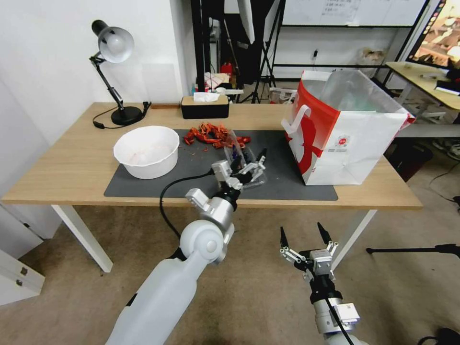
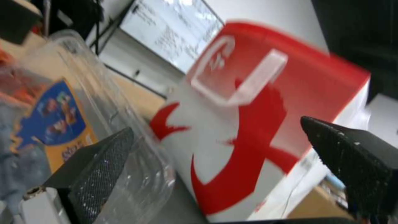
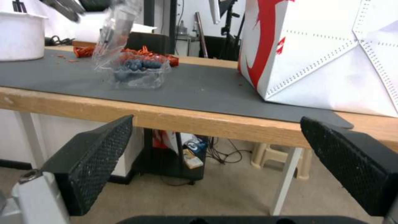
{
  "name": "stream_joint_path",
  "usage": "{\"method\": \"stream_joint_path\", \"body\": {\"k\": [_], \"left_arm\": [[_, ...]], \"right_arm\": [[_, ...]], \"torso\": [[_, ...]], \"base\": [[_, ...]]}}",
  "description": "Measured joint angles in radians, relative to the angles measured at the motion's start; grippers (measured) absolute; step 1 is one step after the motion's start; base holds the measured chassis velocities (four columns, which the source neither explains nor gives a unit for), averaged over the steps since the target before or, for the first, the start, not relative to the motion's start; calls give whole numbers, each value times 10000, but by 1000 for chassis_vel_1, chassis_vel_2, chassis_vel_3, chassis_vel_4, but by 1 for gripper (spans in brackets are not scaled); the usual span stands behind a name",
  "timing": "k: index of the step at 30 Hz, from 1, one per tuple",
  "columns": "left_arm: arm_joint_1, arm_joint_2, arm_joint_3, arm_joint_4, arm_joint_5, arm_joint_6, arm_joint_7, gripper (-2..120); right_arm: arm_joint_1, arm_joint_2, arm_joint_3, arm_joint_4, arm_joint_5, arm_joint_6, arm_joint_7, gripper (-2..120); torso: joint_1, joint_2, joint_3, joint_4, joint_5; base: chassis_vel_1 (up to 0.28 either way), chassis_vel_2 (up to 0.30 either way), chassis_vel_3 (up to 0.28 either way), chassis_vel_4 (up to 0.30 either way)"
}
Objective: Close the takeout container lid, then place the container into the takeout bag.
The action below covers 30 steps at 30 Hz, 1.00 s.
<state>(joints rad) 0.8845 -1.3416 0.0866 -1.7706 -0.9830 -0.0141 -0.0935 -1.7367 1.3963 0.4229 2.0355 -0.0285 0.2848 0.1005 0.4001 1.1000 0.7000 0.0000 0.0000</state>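
A: Where's the box (image 1: 242, 160) now?

B: On the dark mat (image 1: 297, 184) near the counter's (image 1: 72, 163) front edge, between the white bowl (image 1: 146, 151) and the bag (image 1: 347, 132). The lid (image 1: 230, 141) stands up, tilted, so it isn't shut yet. From the right wrist view you see blueberries in the tray (image 3: 139, 71) and the lid (image 3: 114, 31) rising over its left side.

A: Which hand is on it?

B: The left hand (image 1: 249, 165), right at the box, fingers spread. In its wrist view one ribbed black pad (image 2: 101, 165) lies against the clear plastic beside the lid's blue-and-yellow sticker (image 2: 58, 118); the other pad (image 2: 352, 161) is well off it, with the bag's red side (image 2: 257, 118) just beyond. I'd say closing means pushing the lid down toward the tray from there.

A: And the right hand (image 1: 306, 244)?

B: Low, about level with the counter edge, fingers spread, parked. The left is far nearer.

A: Materials?

B: Thin, glossy, crinkly plastic that will likely flex under a pinch. The bag is stiff paper, boxy, open on top, with a flat white handle (image 1: 297, 120) and clear liner (image 1: 345, 88). It sits to the box's right.
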Motion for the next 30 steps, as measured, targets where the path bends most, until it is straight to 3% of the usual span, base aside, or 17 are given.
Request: {"method": "stream_joint_path", "body": {"k": [6,8,9,12,18,22,24,26,28,29,30], "left_arm": [[-513,-43,124,352,-847,1104,-124,100],[-695,-65,59,404,-1863,1721,-438,100],[-695,-65,59,404,-1863,1721,-438,100],[-860,-83,-110,448,-2936,2328,-1109,100],[-1034,-91,-197,584,-3212,2599,-1936,93],[-1113,-76,-200,650,-3263,2690,-2267,81],[-1133,-53,-197,672,-3274,2725,-2420,69],[-1133,-46,-194,672,-3274,2730,-2434,66],[-1130,-5,-179,654,-3274,2737,-2484,54],[-1130,-5,-179,654,-3274,2737,-2484,54],[-1130,13,-175,647,-3272,2739,-2493,51]], "right_arm": [[-8,-21,7,21,19,-12,7,100],[3,-20,-8,30,29,-17,7,100],[3,-20,-8,30,29,-17,7,100],[35,0,-42,56,61,-30,-1,100],[133,-5,-58,120,239,-104,-35,100],[258,-114,-52,371,860,-345,-204,100],[487,-320,55,652,1851,-680,-494,100],[548,-376,87,712,2103,-758,-546,100],[881,-662,278,1043,3595,-1277,-769,100],[881,-662,278,1043,3595,-1277,-769,100],[1109,-835,415,1231,4535,-1628,-839,100]], "torso": [[0,0,0,-1,0],[0,0,0,0,0],[0,0,0,0,0],[0,0,0,1,0],[0,0,0,1,0],[0,0,0,0,0],[0,0,0,0,0],[0,0,-1,0,0],[0,0,0,1,0],[0,0,0,1,0],[0,0,0,-1,1]], "base": [[0,0,0,0],[0,0,0,0],[0,0,0,0],[0,0,0,0],[0,0,0,0],[0,0,0,0],[0,0,0,0],[0,0,0,0],[0,0,0,0],[0,0,0,0],[0,0,0,0]]}}
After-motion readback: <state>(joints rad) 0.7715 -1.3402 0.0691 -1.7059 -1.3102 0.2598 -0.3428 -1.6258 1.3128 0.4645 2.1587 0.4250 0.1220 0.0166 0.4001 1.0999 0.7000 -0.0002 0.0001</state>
